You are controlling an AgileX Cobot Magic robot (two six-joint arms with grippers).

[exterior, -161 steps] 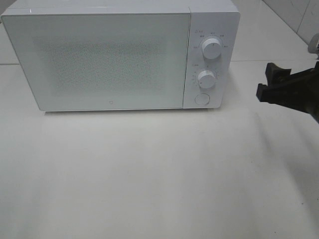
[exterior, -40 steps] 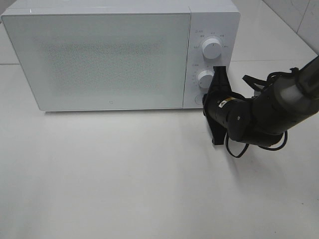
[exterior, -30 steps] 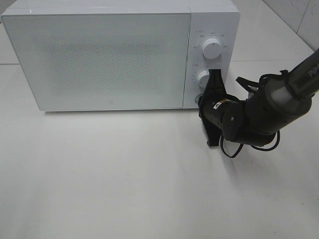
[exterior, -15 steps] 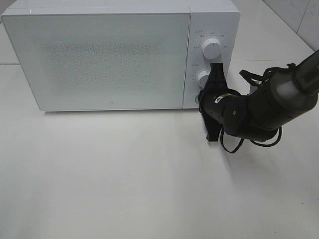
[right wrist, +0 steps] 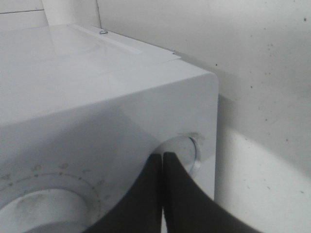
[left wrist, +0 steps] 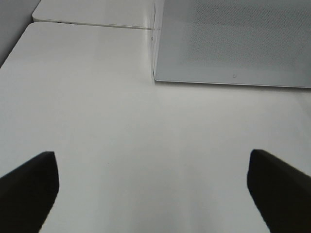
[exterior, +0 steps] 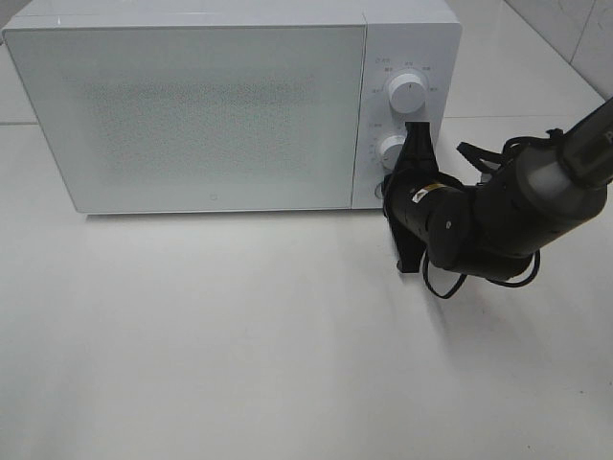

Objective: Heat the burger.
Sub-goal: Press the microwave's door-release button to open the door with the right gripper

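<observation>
The burger is out of view. A white microwave point(exterior: 192, 115) stands at the back of the table, its door closed. My right gripper point(exterior: 391, 189) is shut with nothing held. Its joined fingertips point(right wrist: 162, 156) sit against the round button point(right wrist: 188, 149) at the bottom of the control panel, just below the lower knob point(exterior: 393, 150). My left gripper point(left wrist: 150, 156) is open and empty, low over the bare white table in front of the microwave's left corner point(left wrist: 155, 77). It does not show in the exterior high view.
The panel's upper knob point(exterior: 407, 93) is above the lower one. The right arm point(exterior: 508, 216) with its cable stretches in from the right edge. The white table top point(exterior: 239, 335) runs in front of the microwave, with a tiled wall point(exterior: 575, 29) at the back right.
Over several seconds the right arm came in from the right edge to the control panel. In the last second its fingertips have stayed at the round button. The door stays closed.
</observation>
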